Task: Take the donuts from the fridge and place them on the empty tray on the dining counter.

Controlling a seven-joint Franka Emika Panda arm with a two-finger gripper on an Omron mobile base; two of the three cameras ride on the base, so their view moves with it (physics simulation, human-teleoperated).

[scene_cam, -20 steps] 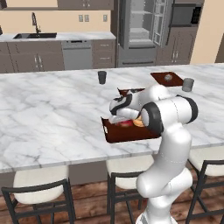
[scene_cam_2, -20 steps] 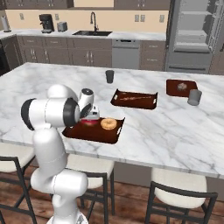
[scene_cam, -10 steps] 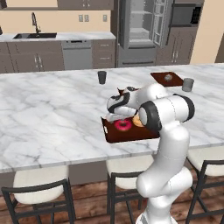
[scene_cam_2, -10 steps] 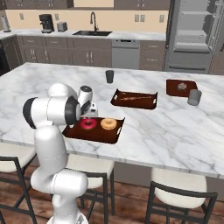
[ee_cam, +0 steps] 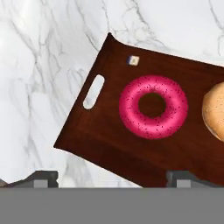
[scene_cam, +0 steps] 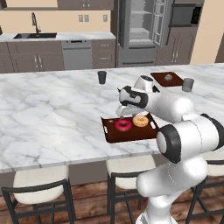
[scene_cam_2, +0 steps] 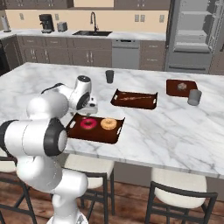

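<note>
1. Left base view: pink donut (scene_cam: 123, 124) and tan donut (scene_cam: 140, 120) flat on tray (scene_cam: 111, 133), on the table (scene_cam: 52, 113).
2. Right base view: gripper (scene_cam_2: 90, 106) just above, jaws released.
3. Hand view: likely light, soft, sticky; best pinched across the ring.

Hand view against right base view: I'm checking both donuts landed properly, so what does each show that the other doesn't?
The hand view alone gives a close look down on the pink donut lying flat on the tray, a handle slot beside it, and a tiny pale speck on the tray floor. The right base view alone takes in the whole orange-tan donut, a second tray further back, two cups, and the fridge. Both show the pink donut on the tray on the dining counter, with the gripper open and off it.
</note>
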